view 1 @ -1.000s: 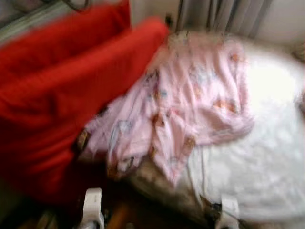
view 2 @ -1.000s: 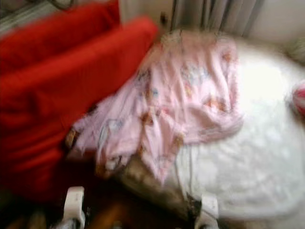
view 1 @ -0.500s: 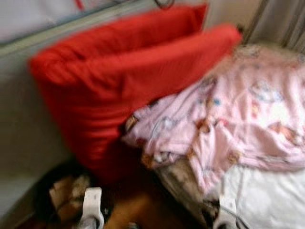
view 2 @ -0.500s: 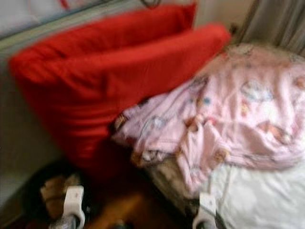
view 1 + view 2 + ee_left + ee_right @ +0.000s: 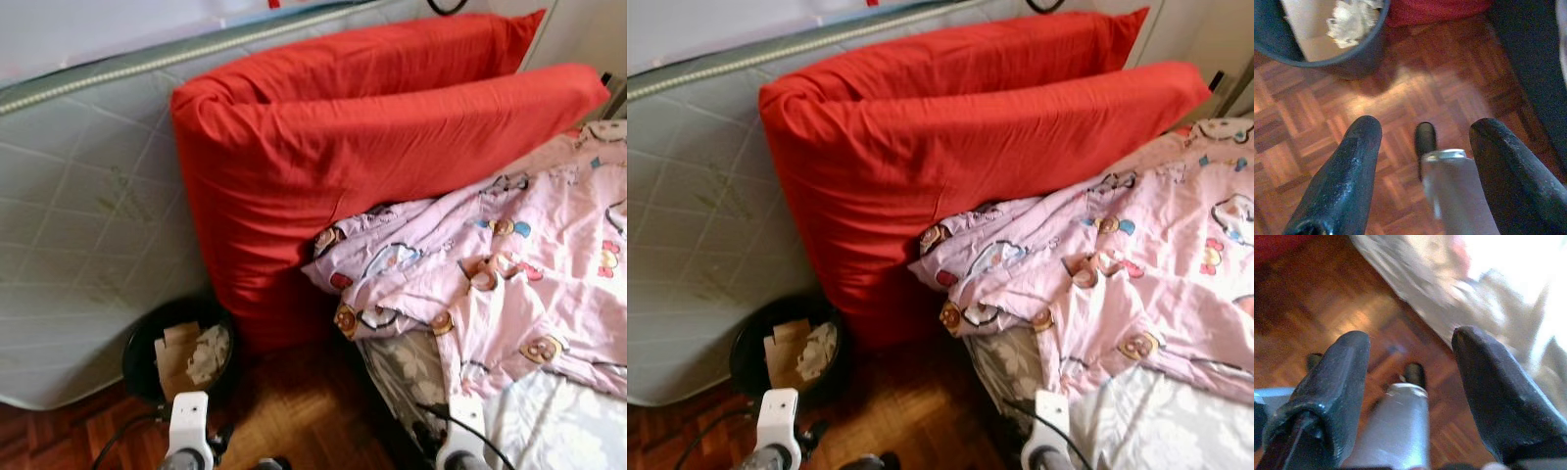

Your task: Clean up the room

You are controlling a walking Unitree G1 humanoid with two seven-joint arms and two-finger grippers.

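Bedroom corner, tidy-up not yet begun: nothing held, bin on your left side.

Largest first, each placed from the waste bin (image 5: 178, 354). Quilted mattress (image 5: 88, 196), stood on edge, rises directly behind the bin. One folded red cushion leans just beside it, toward your right. Pink cartoon-print sheet (image 5: 490, 284), crumpled, lies beside the cushion, spilling over the bed edge, its long run heading away to your right. Parquet floor (image 5: 1415, 93) lies bare in front of the bin. The bin itself is black and round, holding cardboard and crumpled paper. Left gripper (image 5: 1425, 161) hangs close before it, fingers spread, empty; this arm is nearer the bin. Right gripper (image 5: 1410, 377) hangs over the floor by the bed edge, fingers likewise spread and empty, nearer the sheet.
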